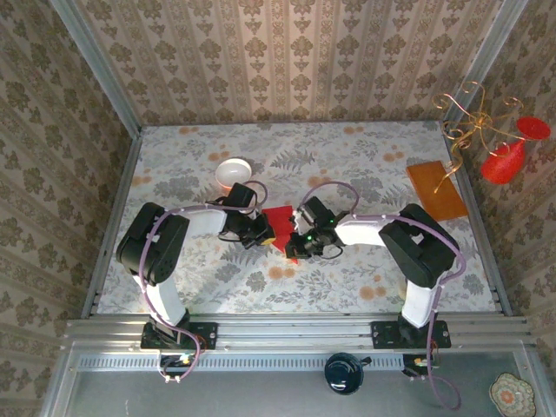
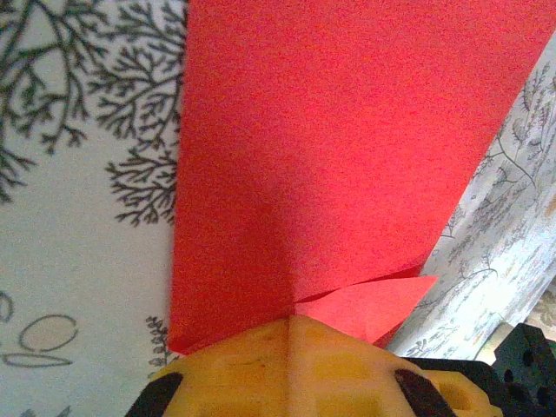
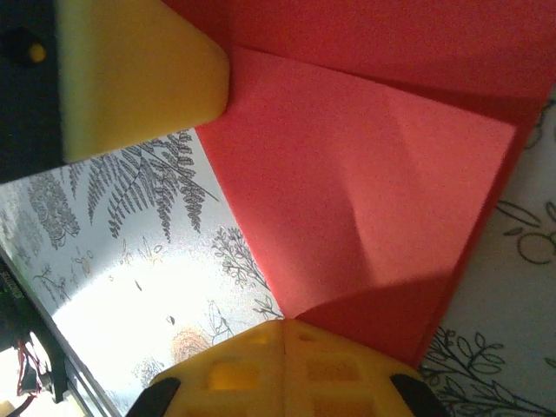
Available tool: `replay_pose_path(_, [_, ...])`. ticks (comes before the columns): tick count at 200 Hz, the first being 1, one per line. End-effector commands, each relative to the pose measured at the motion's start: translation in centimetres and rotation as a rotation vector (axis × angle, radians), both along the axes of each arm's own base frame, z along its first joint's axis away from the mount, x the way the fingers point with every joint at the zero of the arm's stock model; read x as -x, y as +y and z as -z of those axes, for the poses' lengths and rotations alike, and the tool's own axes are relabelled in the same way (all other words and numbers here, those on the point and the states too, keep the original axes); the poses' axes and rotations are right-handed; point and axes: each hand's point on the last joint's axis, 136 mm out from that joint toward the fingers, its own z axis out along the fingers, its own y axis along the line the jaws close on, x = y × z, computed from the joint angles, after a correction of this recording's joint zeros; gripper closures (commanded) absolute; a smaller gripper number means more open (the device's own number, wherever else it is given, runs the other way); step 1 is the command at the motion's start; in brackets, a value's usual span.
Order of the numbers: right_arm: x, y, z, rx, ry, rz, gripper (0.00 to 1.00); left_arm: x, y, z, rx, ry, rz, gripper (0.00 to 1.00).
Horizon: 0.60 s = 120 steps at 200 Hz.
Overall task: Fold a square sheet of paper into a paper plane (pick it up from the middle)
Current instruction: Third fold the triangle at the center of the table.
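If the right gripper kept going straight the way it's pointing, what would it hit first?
The folded red paper sheet, lying right at the tips of the right gripper. Past it, up-left, sits a yellow finger of the left gripper, though depth is unclear.

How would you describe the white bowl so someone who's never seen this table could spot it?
Start at the flower-patterned table and look left of centre, toward the far side, beyond the left arm and its wrist. The white bowl is there: the only round, white thing on it, unlike the folded red paper and the flat orange-brown board.
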Motion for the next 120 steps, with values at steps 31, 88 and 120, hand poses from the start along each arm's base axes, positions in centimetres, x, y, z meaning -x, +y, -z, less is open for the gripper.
replay_pose_path(31, [6.2, -5.6, 2.5, 0.094, 0.145, 0.025, 0.93, 3.0, 5.1, 6.2, -0.25, 0.136, -0.04, 0.94])
replay_pose_path(88, [1.9, -3.7, -4.3, -0.058, -0.051, 0.071, 0.92, 1.9, 3.8, 4.7, -0.201, 0.099, -0.029, 0.94])
replay_pose_path(120, [-0.9, -2.0, -4.5, -0.027, -0.08, 0.095, 0.94, 1.4, 2.9, 3.9, -0.176, 0.077, -0.02, 0.94])
